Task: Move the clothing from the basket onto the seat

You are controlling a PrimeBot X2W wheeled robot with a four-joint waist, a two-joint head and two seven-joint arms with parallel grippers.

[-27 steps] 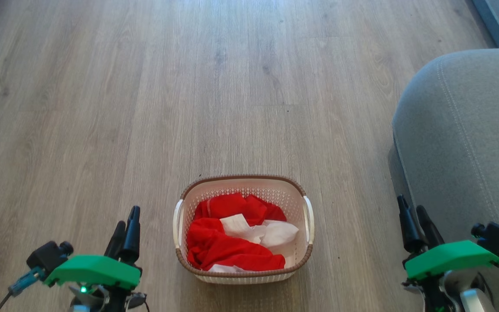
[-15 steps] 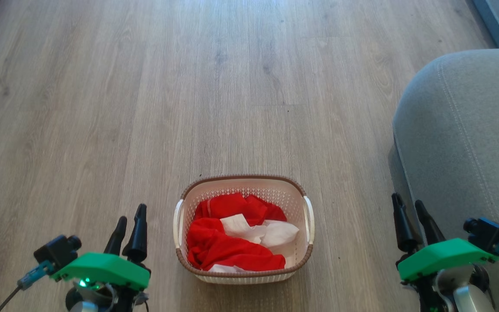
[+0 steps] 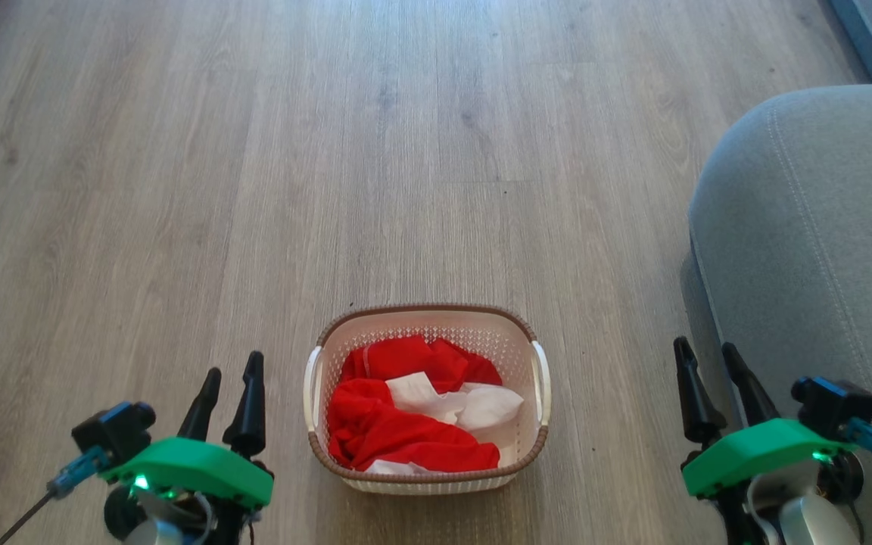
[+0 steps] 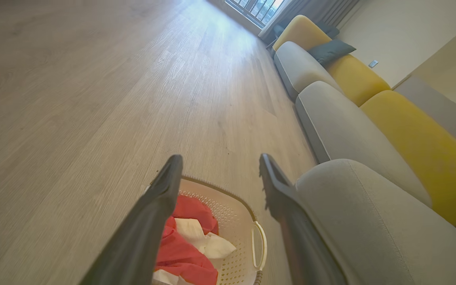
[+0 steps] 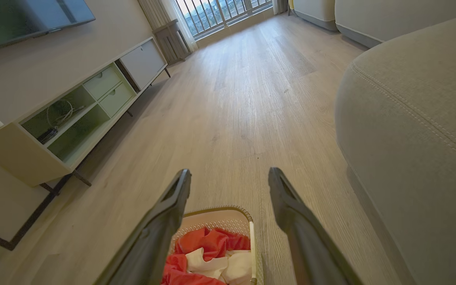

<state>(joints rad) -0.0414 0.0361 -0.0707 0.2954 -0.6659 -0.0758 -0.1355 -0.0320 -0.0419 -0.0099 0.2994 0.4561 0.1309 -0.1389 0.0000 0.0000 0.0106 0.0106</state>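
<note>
Left claw (image 3: 233, 369) lower left, right claw (image 3: 705, 348) lower right: both spread, empty. Your red-and-white fabric clothing bundle (image 3: 398, 439) lies in the cream perforated plastic basket (image 3: 425, 310) between them, nearer your left claw.

Home living room: pale wood-plank floor (image 3: 436, 151), long grey-and-yellow upholstered sofa (image 4: 339, 126) at right, low cream media cabinet (image 5: 73, 113) beneath dark wall-mounted screen (image 5: 26, 19).
</note>
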